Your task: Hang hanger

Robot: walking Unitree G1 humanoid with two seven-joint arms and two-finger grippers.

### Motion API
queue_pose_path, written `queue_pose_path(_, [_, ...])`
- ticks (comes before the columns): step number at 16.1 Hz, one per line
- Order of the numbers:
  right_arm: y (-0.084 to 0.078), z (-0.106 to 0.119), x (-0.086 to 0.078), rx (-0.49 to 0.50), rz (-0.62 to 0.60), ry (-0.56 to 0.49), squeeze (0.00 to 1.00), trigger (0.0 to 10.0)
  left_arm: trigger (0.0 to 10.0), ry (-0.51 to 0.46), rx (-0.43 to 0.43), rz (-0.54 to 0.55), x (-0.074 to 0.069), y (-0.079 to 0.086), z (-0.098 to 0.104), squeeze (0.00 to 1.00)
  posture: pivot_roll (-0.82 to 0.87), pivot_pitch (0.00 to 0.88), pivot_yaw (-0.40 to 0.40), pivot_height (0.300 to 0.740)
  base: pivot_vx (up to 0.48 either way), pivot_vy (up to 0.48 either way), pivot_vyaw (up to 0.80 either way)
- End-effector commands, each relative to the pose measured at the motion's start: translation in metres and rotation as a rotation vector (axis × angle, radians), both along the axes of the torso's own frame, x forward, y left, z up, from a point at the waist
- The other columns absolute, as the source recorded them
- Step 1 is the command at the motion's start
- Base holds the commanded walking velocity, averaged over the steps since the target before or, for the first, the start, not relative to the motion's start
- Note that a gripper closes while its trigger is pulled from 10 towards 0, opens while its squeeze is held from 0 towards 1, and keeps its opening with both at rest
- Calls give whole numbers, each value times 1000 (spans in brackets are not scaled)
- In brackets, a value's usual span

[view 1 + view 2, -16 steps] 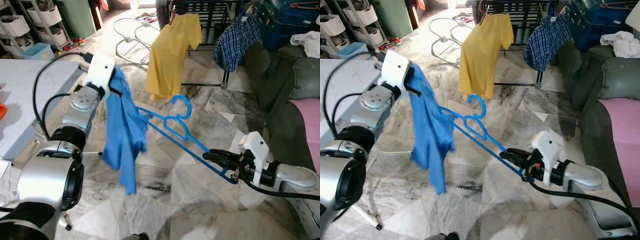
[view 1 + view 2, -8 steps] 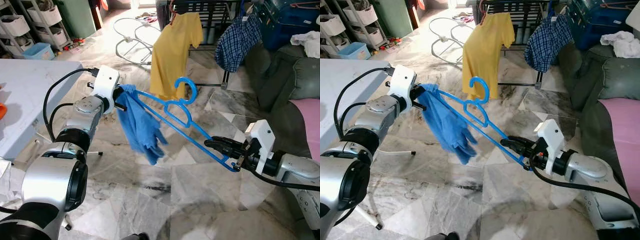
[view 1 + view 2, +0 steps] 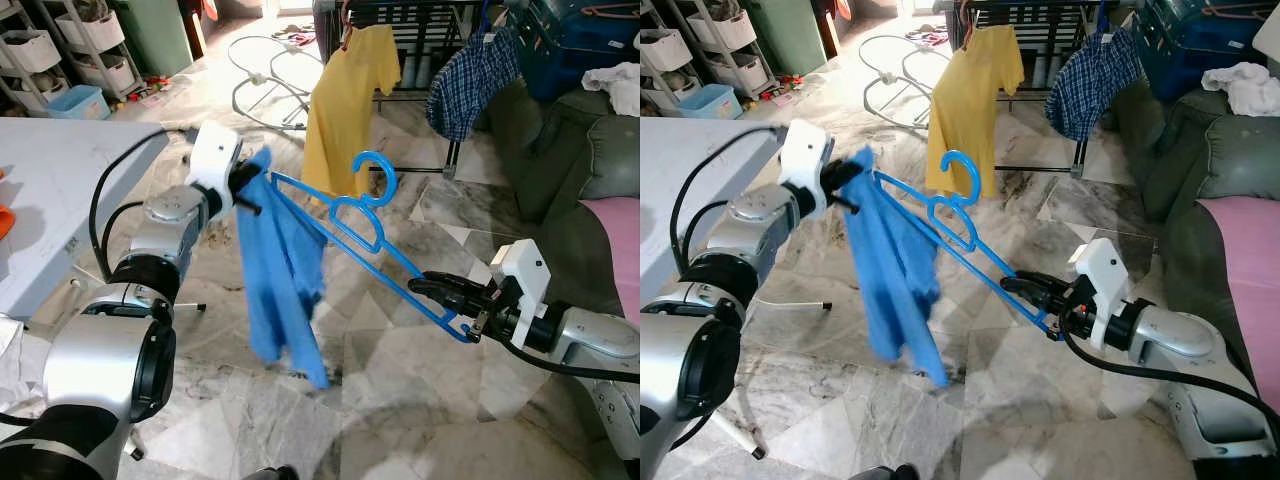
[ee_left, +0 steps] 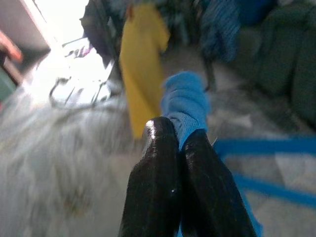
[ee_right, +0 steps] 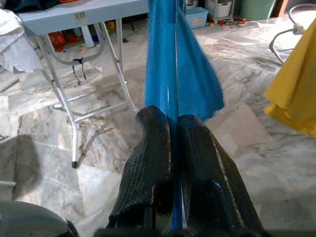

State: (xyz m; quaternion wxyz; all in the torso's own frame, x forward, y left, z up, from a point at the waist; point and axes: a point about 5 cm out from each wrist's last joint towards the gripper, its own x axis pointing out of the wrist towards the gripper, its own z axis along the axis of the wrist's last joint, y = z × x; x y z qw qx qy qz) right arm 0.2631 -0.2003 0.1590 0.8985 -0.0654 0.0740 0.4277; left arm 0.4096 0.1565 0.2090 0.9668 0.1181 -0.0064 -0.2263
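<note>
A blue plastic hanger (image 3: 372,235) slants across the middle of the scene, hook up. My right gripper (image 3: 440,295) is shut on its lower right end, and the right wrist view has the blue bar (image 5: 174,94) running between the fingers. A blue shirt (image 3: 285,290) hangs from my left gripper, beside the hanger's upper left end. My left gripper (image 3: 250,185) is shut on the shirt's top at that end; blue cloth (image 4: 185,106) bunches just beyond the fingers in the left wrist view. Behind stands a black drying rack (image 3: 420,25) with a yellow shirt (image 3: 345,105) and a plaid shirt (image 3: 470,85).
A grey-white folding table (image 3: 55,195) is at my left. A dark green sofa (image 3: 575,190) with a pink cover lies at the right. Storage shelves (image 3: 70,45) and a white round frame (image 3: 265,70) stand at the back. Marble floor lies below the hanger.
The left gripper moved down slightly with the shirt's top. The bunched blue shirt has dropped and now hangs long and straight. The right gripper and hanger barely moved.
</note>
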Motion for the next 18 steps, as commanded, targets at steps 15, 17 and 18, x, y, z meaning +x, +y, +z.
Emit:
queue_pose_path(15, [7, -17, -11, 9, 69, 96, 0, 10000, 10000, -451, 257, -226, -15, 1, 51, 0, -238, 71, 99, 740, 0, 0, 0])
queue_pose_path(17, [11, -37, -4, -11, 10, 143, 0, 10000, 10000, -443, 198, -362, -19, -17, 48, 0, -235, 69, 96, 740, 0, 0, 0])
queue_pose_path(18, [12, -44, 0, 2, -30, 164, 0, 10000, 10000, -435, 168, -414, -22, -24, 47, 0, -229, 68, 94, 740, 0, 0, 0])
